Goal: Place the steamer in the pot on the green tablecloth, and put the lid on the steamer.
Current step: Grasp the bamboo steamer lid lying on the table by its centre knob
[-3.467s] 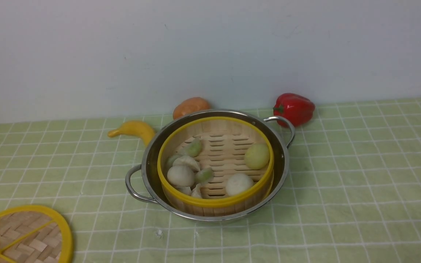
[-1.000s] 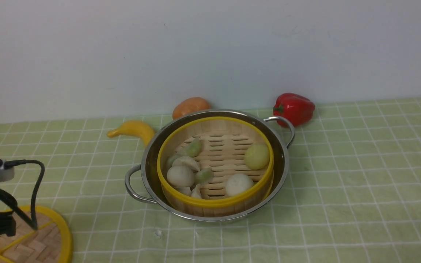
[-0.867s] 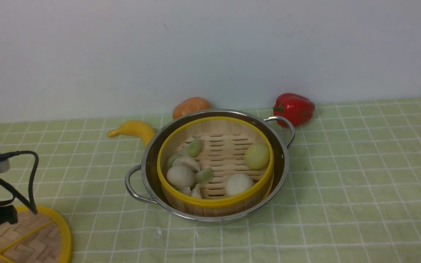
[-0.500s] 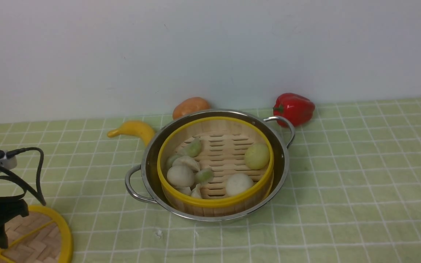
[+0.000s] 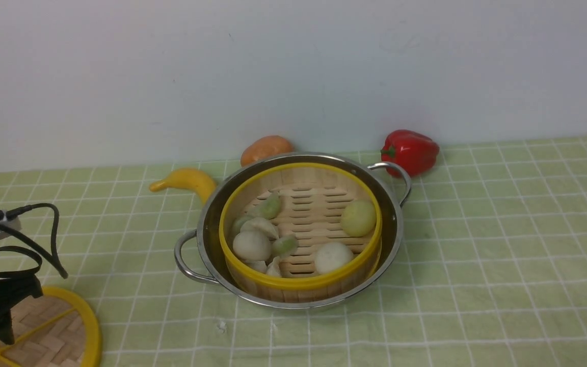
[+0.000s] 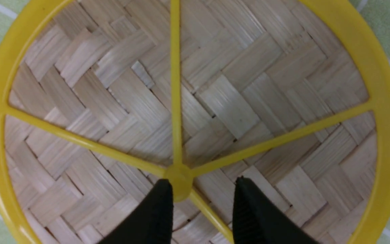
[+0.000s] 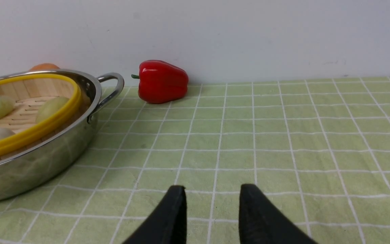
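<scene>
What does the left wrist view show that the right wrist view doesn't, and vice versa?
Only left wrist: the woven lid, with the open left gripper over it.
Only right wrist: the pot with the steamer inside, the red pepper, the wall and the open right gripper.
Both: green tablecloth.
</scene>
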Available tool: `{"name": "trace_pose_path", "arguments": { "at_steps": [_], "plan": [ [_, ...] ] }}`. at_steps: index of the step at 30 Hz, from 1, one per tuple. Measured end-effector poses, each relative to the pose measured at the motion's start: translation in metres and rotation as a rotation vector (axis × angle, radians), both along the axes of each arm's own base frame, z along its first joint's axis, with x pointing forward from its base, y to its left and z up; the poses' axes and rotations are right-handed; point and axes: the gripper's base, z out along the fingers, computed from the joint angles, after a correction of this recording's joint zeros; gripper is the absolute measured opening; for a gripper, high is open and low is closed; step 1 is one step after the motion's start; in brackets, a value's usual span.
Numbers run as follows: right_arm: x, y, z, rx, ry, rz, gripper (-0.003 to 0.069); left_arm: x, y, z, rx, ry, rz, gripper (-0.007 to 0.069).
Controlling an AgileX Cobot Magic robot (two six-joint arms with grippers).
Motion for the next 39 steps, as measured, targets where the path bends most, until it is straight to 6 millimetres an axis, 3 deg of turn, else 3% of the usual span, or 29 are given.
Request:
{"name": "trace_pose_path", "arguments": {
  "at_steps": [11, 20, 24, 25, 32, 37, 39],
  "plan": [
    [0.0, 0.0, 0.0, 0.0, 0.0, 0.0, 0.024, -0.001, 0.006, 0.001, 0.064, 0.016, -0.003, 0.0243],
    [0.0, 0.0, 0.0, 0.0, 0.0, 0.0, 0.024, 0.003, 0.006, -0.018, 0.033, 0.066, 0.004, 0.024],
    [0.0, 0.0, 0.0, 0.0, 0.0, 0.0, 0.024, 0.004, 0.006, -0.018, 0.036, 0.057, -0.008, 0.0183],
    [0.0, 0.0, 0.0, 0.0, 0.0, 0.0, 0.024, 0.004, 0.006, -0.018, 0.038, 0.059, -0.024, 0.0122],
    [0.0, 0.0, 0.0, 0.0, 0.0, 0.0, 0.024, 0.004, 0.006, -0.017, 0.039, 0.074, -0.1, 0.0116],
    [0.0, 0.0, 0.0, 0.0, 0.0, 0.0, 0.024, 0.013, 0.008, 0.007, 0.057, 0.039, -0.163, 0.0116],
    [0.0, 0.0, 0.0, 0.0, 0.0, 0.0, 0.024, 0.025, 0.009, 0.037, 0.082, -0.057, -0.216, 0.0116]
  ]
}}
